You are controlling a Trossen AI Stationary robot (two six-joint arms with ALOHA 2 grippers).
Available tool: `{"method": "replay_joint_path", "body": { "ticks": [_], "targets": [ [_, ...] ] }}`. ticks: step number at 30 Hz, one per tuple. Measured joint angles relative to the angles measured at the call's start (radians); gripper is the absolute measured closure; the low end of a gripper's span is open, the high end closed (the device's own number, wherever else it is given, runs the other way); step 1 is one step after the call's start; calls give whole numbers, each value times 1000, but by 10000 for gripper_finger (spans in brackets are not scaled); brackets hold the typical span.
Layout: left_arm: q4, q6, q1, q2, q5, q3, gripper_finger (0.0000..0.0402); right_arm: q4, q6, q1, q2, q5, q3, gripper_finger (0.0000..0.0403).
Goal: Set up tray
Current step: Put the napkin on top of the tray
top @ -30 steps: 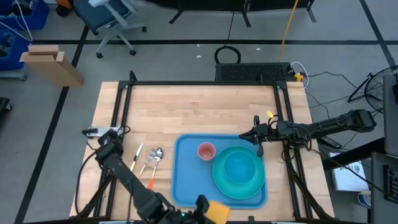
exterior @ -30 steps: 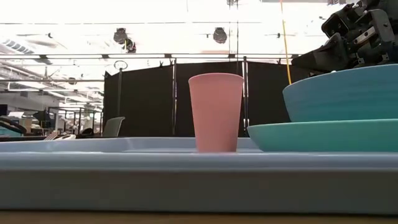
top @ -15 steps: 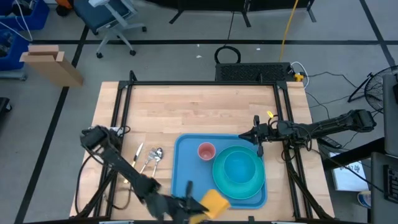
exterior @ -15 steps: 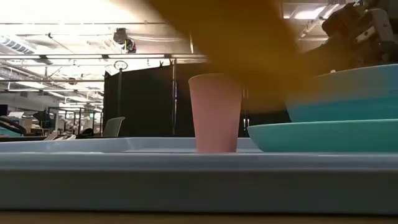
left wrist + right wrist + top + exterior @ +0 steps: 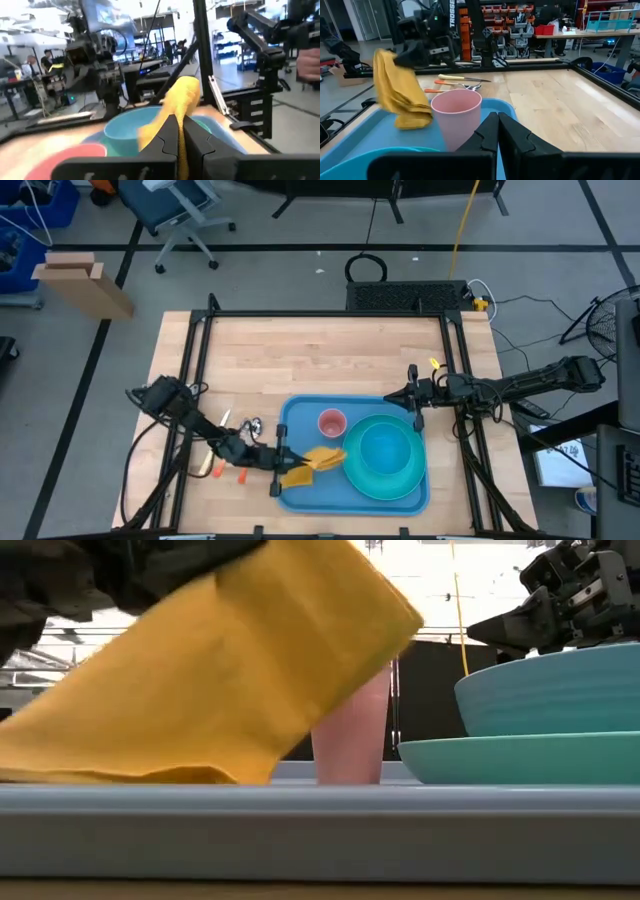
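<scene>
The blue tray [image 5: 305, 495] lies on the wooden table, its rim [image 5: 320, 830] close in the low view. On it stand a pink cup [image 5: 331, 423] [image 5: 456, 117] and a turquoise bowl [image 5: 383, 450] in a turquoise plate [image 5: 520, 755]. My left gripper [image 5: 290, 462] is over the tray's left side, shut on a yellow cloth [image 5: 320, 459] [image 5: 220, 680]. My right gripper [image 5: 410, 396] [image 5: 497, 125] waits shut at the tray's far right corner, touching nothing. My left gripper pinches the yellow cloth by a bunched upper part [image 5: 176, 117] between its two fingers, coming about level from the table's left. The cloth hangs slack below and beyond the fingers, and its lower end [image 5: 414, 121] rests on the tray floor left of the pink cup.
Cutlery [image 5: 245, 428] [image 5: 462, 80] lies on the table left of the tray, partly under my left arm, with orange-handled pieces [image 5: 205, 470] nearer the front. Bare wood stretches toward the far edge. Black frame rails [image 5: 200, 350] run along both table sides.
My left arm has swung from the table's near edge toward the far edge and left, carrying the yellow cloth with it. The cloth was held clear near the tray's near rim; now it is over the tray's left side with its lower end on the tray floor.
</scene>
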Motion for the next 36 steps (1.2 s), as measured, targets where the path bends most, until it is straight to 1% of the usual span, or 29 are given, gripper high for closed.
{"method": "replay_joint_path", "body": {
  "ticks": [4,8,11,13,18,20,26,30,32,33,36],
  "targets": [
    [-7,-75,19,85,-26,-5,399,6,-1,0,2,1,0,403],
    [-4,-106,28,106,-39,1,399,5,0,0,2,1,0,403],
    [-5,-116,29,107,-101,-4,395,0,4,0,2,1,0,403],
    [-6,-113,21,107,-169,-9,392,0,5,0,2,1,0,403],
    [-6,-107,-2,107,-298,-23,397,2,7,0,2,1,0,403],
    [-6,-89,-16,107,-357,-24,380,2,7,0,2,1,0,403],
    [-7,-7,-72,90,-604,-24,295,4,11,0,2,1,0,403],
    [-8,62,-105,59,-710,-24,251,7,10,0,2,1,0,403],
    [-6,108,-124,44,-704,-24,235,8,9,0,2,1,0,403],
    [-12,133,-135,34,-678,-24,228,9,9,0,2,1,0,403],
    [-44,173,-174,-15,-544,-16,214,10,7,0,2,1,0,403]
  ]
}}
